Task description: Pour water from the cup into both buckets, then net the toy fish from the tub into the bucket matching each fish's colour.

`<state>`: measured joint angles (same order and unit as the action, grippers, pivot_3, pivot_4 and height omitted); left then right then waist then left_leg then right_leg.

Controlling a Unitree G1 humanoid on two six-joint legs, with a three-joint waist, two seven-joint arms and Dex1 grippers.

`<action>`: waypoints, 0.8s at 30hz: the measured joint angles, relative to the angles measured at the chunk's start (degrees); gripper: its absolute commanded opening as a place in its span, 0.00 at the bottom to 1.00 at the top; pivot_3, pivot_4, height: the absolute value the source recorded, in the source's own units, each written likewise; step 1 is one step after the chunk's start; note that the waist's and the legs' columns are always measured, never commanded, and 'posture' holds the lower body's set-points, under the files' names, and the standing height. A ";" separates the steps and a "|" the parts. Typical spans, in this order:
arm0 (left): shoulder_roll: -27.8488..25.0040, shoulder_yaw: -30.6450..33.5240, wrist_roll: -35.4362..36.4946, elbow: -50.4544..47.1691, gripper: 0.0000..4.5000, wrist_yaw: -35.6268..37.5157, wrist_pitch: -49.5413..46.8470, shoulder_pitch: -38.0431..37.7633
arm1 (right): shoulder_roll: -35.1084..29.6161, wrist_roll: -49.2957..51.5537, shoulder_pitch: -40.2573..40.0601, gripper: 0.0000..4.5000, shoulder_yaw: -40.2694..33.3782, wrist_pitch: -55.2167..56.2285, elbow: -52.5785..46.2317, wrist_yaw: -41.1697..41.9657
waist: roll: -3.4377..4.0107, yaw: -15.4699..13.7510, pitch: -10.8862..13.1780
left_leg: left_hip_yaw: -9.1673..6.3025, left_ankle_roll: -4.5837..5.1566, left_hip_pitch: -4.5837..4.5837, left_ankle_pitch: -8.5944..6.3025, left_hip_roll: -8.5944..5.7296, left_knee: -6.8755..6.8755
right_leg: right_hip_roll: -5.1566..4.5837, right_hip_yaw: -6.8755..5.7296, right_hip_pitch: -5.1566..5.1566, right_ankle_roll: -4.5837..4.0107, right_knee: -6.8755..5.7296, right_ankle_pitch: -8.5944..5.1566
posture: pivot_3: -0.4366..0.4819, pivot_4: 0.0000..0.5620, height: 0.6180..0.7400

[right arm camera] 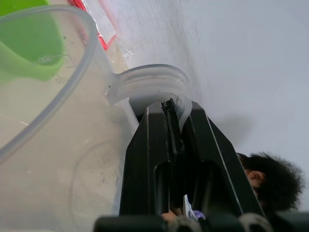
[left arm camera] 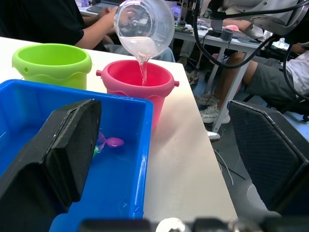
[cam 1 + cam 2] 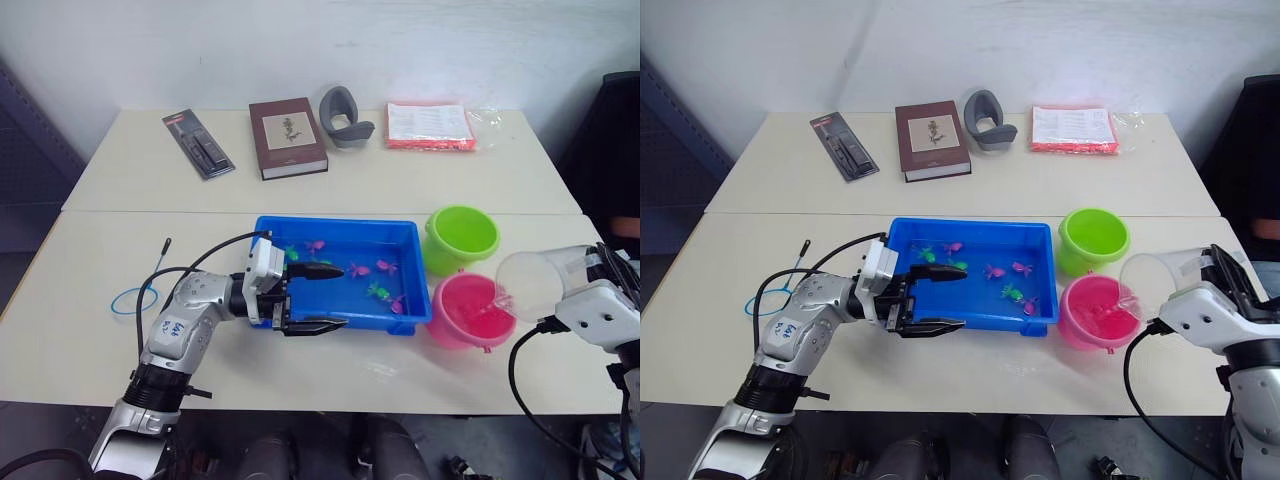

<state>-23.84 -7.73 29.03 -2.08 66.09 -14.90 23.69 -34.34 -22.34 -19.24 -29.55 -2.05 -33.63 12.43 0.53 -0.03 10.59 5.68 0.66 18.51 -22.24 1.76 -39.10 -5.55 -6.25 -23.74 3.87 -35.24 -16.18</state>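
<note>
- The tub (image 3: 345,232) sits on the pale worktop (image 3: 90,330) and serves as the landmark here; it holds shallow water and several small toy fish (image 3: 372,279), pink and green ones, scattered mostly toward its right half.
- The green bucket (image 3: 461,238) stands just beside the tub's right rear corner.
- The pink bucket (image 3: 474,313) stands just beside the tub's right front corner, touching or nearly touching the green one.
- The right claw (image 1: 170,113) is clamped on the handle of the cup (image 3: 530,283), fingers pressed together around it.
- The cup is tipped above the pink bucket, to the right of the tub, and a thin stream of water (image 2: 143,71) falls from its lip into that bucket.
- The left claw (image 3: 318,298) is spread wide and grips nothing; one finger reaches over the tub's left part above the water, the other lies along the outside of the tub's front wall.
- The net (image 3: 135,299) lies flat on the worktop well to the left of the tub, its thin black stick pointing away toward the back.
- Behind the tub, on the far worktop, lie a dark packaged item (image 3: 198,144), a brown book (image 3: 287,137), a grey curved object (image 3: 343,117) and a red-edged packet (image 3: 429,125).
</note>
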 measured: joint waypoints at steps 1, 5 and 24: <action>-0.01 0.00 0.00 0.00 1.00 -0.05 0.04 0.00 | 0.77 1.11 0.57 0.00 -0.02 -0.60 0.00 0.49 | 0.00 0.01 0.00 | 0.00 0.00 0.00 0.00 0.01 0.00 | 0.00 0.00 0.00 0.00 0.00 0.00 | 0.48 0.27 1.00; -0.03 0.69 -0.01 0.01 1.00 -0.48 0.67 -0.48 | 5.45 10.56 2.84 0.00 -0.14 -5.69 -0.56 3.45 | 0.00 0.04 0.00 | -0.03 0.01 0.00 0.01 0.02 0.00 | 0.00 -0.02 0.00 -0.01 -0.02 0.00 | 0.48 0.27 1.00; 1.41 4.88 -1.57 0.63 1.00 -7.49 2.99 0.32 | -8.58 28.50 32.66 0.00 4.27 -51.90 4.73 0.79 | -0.01 -0.16 0.00 | -0.13 0.20 0.78 0.07 -0.15 -0.13 | -0.08 -0.29 -0.57 0.06 -0.29 0.05 | 0.48 0.27 1.00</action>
<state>-22.43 -2.85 27.46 -1.46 58.60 -11.91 24.00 -42.92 6.16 13.42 -25.28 -53.95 -28.89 13.22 0.53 -0.19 10.59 5.54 0.86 19.29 -22.17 1.61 -39.23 -5.63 -6.53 -24.32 3.93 -35.53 -16.13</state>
